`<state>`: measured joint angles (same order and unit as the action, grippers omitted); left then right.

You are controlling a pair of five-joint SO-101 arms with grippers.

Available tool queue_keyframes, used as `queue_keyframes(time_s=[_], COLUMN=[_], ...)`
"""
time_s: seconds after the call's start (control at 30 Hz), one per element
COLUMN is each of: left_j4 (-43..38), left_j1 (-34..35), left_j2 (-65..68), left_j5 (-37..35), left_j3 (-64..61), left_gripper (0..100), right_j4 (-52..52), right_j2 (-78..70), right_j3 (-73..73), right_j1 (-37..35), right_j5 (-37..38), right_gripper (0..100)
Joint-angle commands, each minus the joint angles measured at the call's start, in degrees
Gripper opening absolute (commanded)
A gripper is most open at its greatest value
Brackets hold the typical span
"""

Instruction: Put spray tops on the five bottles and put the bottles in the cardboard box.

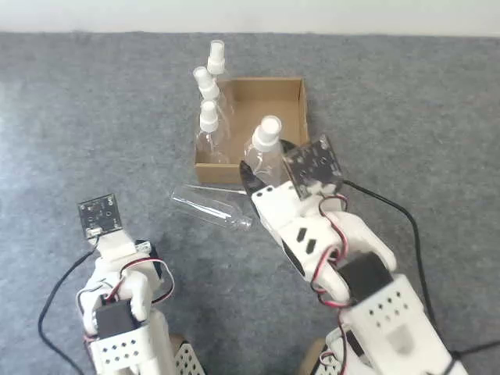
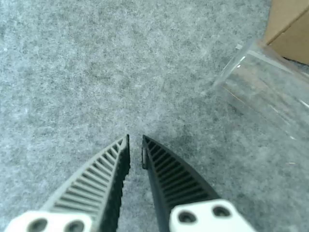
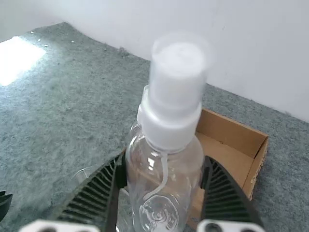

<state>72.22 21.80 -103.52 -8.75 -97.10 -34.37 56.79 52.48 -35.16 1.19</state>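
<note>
Closed to a slit and empty, the left fingers [image 2: 111, 169] hang over the grey desk [image 1: 70, 109] near a capless bottle [image 1: 211, 207] lying flat, while farther on the right fingers [image 3: 96, 193] clamp a capped bottle [image 3: 164, 193] upright at the front wall of the cardboard box [image 1: 301, 109], with three capped bottles [image 1: 209, 129] inside.

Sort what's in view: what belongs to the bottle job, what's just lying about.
Job: cardboard box; three spray-topped bottles at its left wall; fourth spray-topped bottle in the right gripper; capless bottle lying beside the box.
Just there: grey felt table cover; black cable.
</note>
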Motion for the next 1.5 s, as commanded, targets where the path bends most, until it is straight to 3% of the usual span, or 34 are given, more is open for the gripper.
queue_keyframes(time_s=[0.0,0.47,1.27,1.47], left_j4=[0.3,0.3,0.3,0.3], left_j1=[0.3,0.3,0.3,0.3], left_j2=[-1.0,-1.0,-1.0,-1.0], left_j5=[0.2,0.2,0.2,0.2], left_j3=[0.6,0.6,0.6,0.6], left_gripper=[4,4,4,4], right_j4=[5.1,13.8,13.9,20.1], right_j2=[-3.5,-18.7,-48.5,-53.6], right_j3=[-4.2,-10.5,-34.3,-35.8], right_j1=[1.8,8.8,12.4,12.4], right_j5=[0.5,0.4,0.4,0.4], right_gripper=[11.7,11.7,11.8,11.8])
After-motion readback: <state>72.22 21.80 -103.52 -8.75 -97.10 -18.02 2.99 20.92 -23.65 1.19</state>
